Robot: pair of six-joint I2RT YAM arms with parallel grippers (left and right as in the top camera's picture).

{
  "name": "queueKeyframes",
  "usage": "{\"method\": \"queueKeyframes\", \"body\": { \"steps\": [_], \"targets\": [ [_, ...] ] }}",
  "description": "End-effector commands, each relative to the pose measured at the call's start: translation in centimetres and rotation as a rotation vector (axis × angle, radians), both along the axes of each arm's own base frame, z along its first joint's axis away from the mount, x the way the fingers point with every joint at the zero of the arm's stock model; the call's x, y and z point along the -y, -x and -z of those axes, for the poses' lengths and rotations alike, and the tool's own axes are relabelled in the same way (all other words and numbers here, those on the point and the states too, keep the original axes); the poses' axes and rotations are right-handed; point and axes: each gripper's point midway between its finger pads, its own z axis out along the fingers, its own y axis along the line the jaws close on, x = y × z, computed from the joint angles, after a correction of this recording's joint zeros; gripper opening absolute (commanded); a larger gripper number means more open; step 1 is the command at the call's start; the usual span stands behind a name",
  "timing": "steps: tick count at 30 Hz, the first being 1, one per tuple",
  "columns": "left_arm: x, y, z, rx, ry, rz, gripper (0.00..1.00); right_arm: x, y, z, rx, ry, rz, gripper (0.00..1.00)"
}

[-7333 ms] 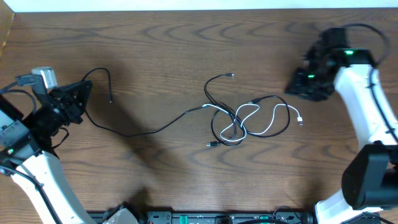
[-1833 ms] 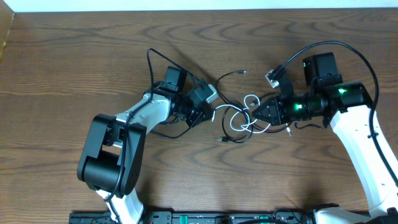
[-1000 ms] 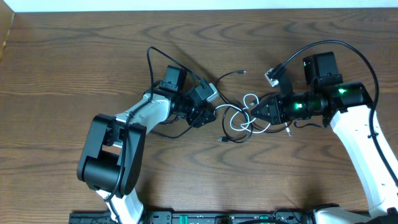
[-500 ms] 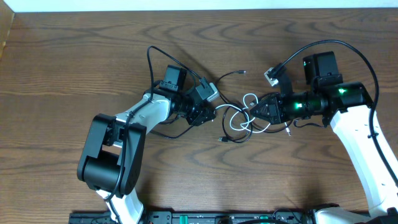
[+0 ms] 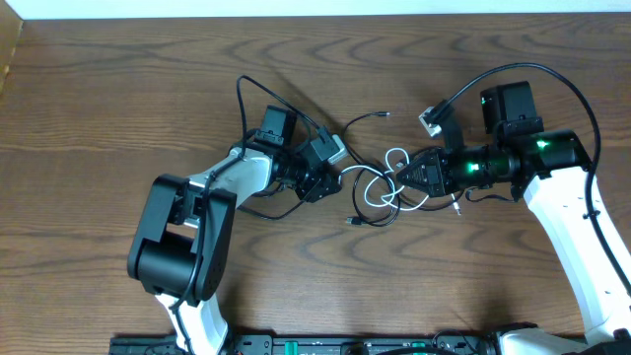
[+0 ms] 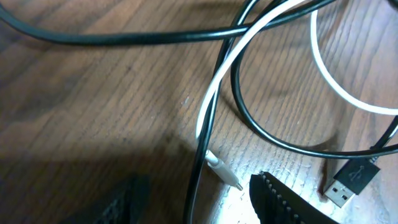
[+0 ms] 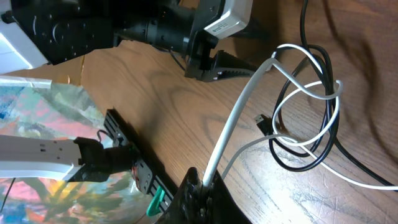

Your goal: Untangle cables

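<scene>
Clamping the white cable (image 7: 238,115), the right fingers (image 7: 194,200) are pressed together on it just right of the knot, probably to anchor that strand so the loops can be drawn out against a fixed point; from the grip the white cable runs straight toward the left arm, then curls into the tangle (image 5: 380,194), where it crosses the black cable (image 6: 235,78) several times near the middle of the table (image 5: 108,89); the left fingers (image 6: 281,200) stand apart, low over the wood at the tangle's left edge, straddling the small white end plug (image 6: 224,175) and a black strand running beside it, touching neither as far as the wrist view shows; that placement reads as lining up to pinch the free end and lead it back out through the loops; a black USB plug (image 6: 347,183) lies loose on the wood just beside them; the table is dark brown wood grain with a soft sheen; a pale strip (image 5: 296,8) borders its far edge and a black rail (image 5: 345,345) with fittings its near edge; beyond that rail the right wrist view gives only a colourful blur, too unclear to name
</scene>
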Motion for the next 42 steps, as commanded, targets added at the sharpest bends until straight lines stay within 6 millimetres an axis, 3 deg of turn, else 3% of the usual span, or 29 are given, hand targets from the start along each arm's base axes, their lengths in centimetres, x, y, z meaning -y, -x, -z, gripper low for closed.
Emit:
{"method": "queueKeyframes", "body": {
  "steps": [1,11,19,30,42],
  "targets": [
    [-0.6,0.1,1.2,-0.008,-0.041,-0.005,0.57,-0.2,0.1,-1.2,0.042,-0.03,-0.02,0.01],
    [-0.8,0.1,1.3,-0.008,-0.058,-0.011,0.48,-0.2,0.0,-1.2,0.043,-0.03,-0.02,0.01],
    [-0.9,0.1,1.5,-0.011,-0.067,-0.014,0.55,-0.2,0.1,-1.2,0.042,-0.03,-0.02,0.01],
    [-2.9,-0.4,3.4,0.0,-0.198,-0.058,0.54,-0.6,0.3,-1.7,0.052,-0.062,-0.045,0.01],
    [-4.1,-1.0,3.9,0.023,-0.271,-0.084,0.58,-0.6,0.3,-1.7,0.057,-0.061,-0.049,0.01]
  ]
}}
